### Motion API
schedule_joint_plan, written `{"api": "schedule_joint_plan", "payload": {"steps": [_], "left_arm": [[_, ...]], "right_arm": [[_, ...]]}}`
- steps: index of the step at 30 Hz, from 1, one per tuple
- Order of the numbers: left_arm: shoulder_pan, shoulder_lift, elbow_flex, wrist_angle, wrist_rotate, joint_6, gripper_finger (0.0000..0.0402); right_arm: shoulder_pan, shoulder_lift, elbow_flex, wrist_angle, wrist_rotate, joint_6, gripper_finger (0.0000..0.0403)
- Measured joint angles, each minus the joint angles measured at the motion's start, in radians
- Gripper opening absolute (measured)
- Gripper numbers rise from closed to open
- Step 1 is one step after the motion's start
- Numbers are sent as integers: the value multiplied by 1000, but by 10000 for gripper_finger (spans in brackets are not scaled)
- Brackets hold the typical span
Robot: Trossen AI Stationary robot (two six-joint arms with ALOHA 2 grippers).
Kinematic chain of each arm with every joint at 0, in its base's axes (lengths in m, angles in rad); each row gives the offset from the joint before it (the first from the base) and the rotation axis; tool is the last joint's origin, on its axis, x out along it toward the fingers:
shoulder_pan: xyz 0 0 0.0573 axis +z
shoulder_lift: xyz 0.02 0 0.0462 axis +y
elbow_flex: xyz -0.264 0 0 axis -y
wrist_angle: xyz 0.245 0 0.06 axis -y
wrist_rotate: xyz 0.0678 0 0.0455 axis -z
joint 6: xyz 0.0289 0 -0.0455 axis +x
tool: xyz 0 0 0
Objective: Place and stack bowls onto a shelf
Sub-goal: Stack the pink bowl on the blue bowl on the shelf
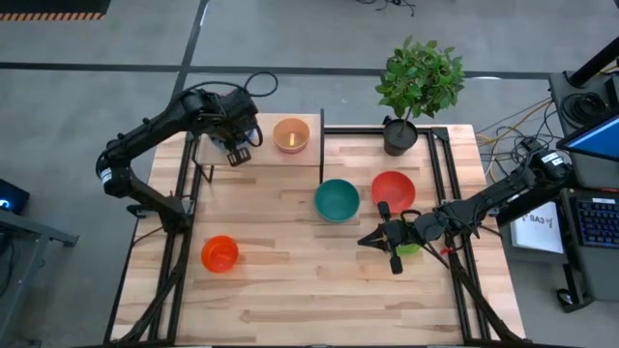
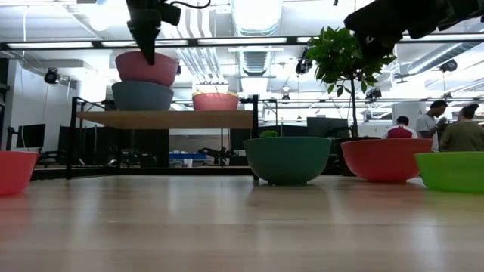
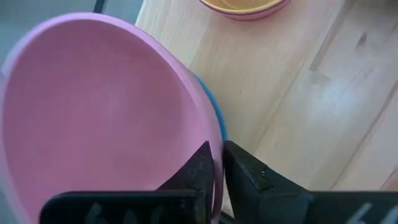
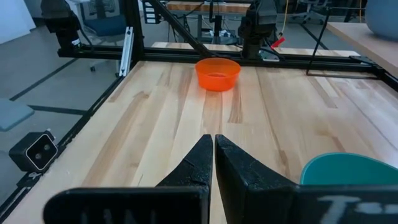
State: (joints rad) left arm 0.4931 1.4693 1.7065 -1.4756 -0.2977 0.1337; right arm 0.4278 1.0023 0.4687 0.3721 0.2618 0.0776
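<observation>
My left gripper (image 3: 219, 171) is over the shelf's (image 2: 166, 119) left end, shut on the pink bowl (image 3: 106, 112). That bowl is just over the blue bowl (image 2: 142, 96). A small bowl with yellow inside (image 1: 291, 135) stands on the shelf's right half. The teal bowl (image 1: 337, 199), red bowl (image 1: 393, 190) and orange bowl (image 1: 220, 253) rest on the table. The green bowl (image 2: 452, 170) lies partly hidden under my right arm. My right gripper (image 4: 213, 152) is shut on nothing and hovers just in front of the teal bowl. My left gripper holds the pink bowl by its rim (image 3: 217, 146), one finger (image 3: 200, 168) inside the bowl and the other (image 3: 245, 174) outside. The fingers come from above, pointing down (image 2: 147, 41). The bowl stays upright, its bottom just over the blue bowl.
A black pot (image 1: 399, 136) with a leafy plant stands at the table's far edge, right of the shelf. Black frame rails (image 1: 440, 164) run along both table sides. Bare wood lies in the near middle of the table (image 1: 309, 280). People (image 2: 435, 125) stand in the room beyond.
</observation>
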Motion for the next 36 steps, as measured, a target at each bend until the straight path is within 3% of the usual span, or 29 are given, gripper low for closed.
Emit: {"api": "schedule_joint_plan", "payload": {"steps": [12, 26, 36], "left_arm": [[0, 0, 0, 11, -2, -15, 83], [0, -37, -1, 25, -7, -22, 96], [-1, -27, -1, 36, -57, -38, 195]], "right_arm": [[0, 0, 0, 0, 0, 0, 9], [0, 0, 0, 0, 0, -1, 9], [0, 0, 0, 0, 0, -1, 9]]}}
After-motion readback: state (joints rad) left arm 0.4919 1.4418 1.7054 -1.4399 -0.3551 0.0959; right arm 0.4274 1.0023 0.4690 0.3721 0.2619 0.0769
